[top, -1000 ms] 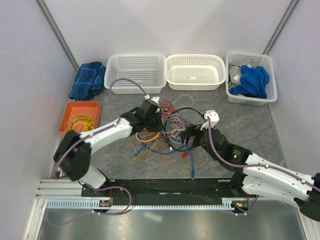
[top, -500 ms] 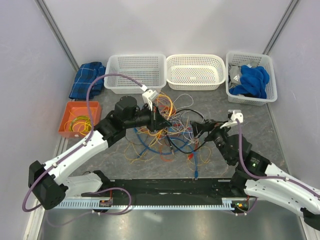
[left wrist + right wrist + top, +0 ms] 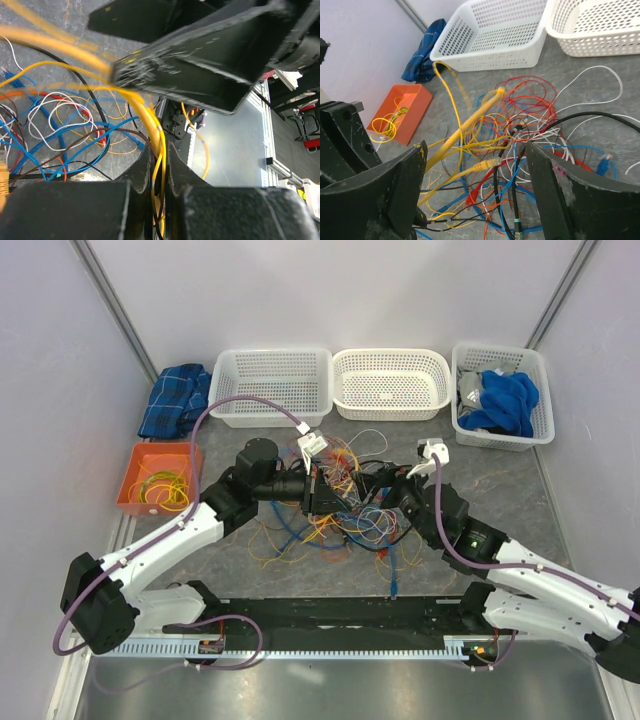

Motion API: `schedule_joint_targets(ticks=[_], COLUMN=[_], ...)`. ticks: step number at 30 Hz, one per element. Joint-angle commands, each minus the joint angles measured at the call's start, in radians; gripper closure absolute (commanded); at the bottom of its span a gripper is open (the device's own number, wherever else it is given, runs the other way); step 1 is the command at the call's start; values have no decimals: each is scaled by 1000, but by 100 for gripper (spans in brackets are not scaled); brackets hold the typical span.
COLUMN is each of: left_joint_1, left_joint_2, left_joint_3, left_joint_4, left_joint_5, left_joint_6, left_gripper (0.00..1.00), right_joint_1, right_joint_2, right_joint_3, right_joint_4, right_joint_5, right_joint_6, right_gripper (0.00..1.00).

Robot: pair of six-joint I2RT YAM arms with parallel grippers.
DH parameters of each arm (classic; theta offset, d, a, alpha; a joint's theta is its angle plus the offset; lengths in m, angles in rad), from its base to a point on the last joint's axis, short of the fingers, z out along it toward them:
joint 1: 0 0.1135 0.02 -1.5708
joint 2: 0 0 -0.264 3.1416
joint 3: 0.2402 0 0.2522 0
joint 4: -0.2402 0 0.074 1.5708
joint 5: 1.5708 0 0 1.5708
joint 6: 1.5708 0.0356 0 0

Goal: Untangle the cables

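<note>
The cables lie in a tangled heap of yellow, orange, red, blue and white wires at the table's middle, with a black loop at the back. My left gripper hangs over the heap's left part, shut on a few yellow wires and a thin black one that run up between its fingers. My right gripper is open over the heap's right part. In the right wrist view its jaws stand wide apart above the wires, holding nothing. A yellow plug lies between them.
Three white baskets stand along the back; the right one holds a blue cloth. An orange tray with yellow wires sits at the left, a plaid cloth behind it. A black rail runs along the front.
My left gripper has shifted slightly right, still holding the yellow wires it lifted. My right arm has swung left, back over the heap's right part.
</note>
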Motion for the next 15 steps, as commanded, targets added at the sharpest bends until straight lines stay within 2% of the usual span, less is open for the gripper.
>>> schedule_joint_targets(ticks=[1, 4, 8, 11, 15], left_joint_1=[1, 1, 1, 1, 1], left_joint_2=[-16, -16, -16, -16, -15], left_joint_3=[-1, -7, -11, -19, -20], left_joint_4=[82, 91, 103, 103, 103], left_joint_5=[63, 66, 74, 69, 66], left_joint_6=[37, 32, 28, 26, 26], left_gripper=[98, 98, 98, 98, 98], right_joint_1=[-37, -68, -134, -163, -181], right_joint_2=[35, 68, 124, 159, 182], right_joint_3=[22, 28, 30, 22, 10], right_joint_4=[107, 137, 185, 228, 260], right_joint_5=[-120, -181, -327, -402, -467], right_joint_6=[36, 66, 124, 181, 208], right_gripper=[15, 18, 33, 37, 54])
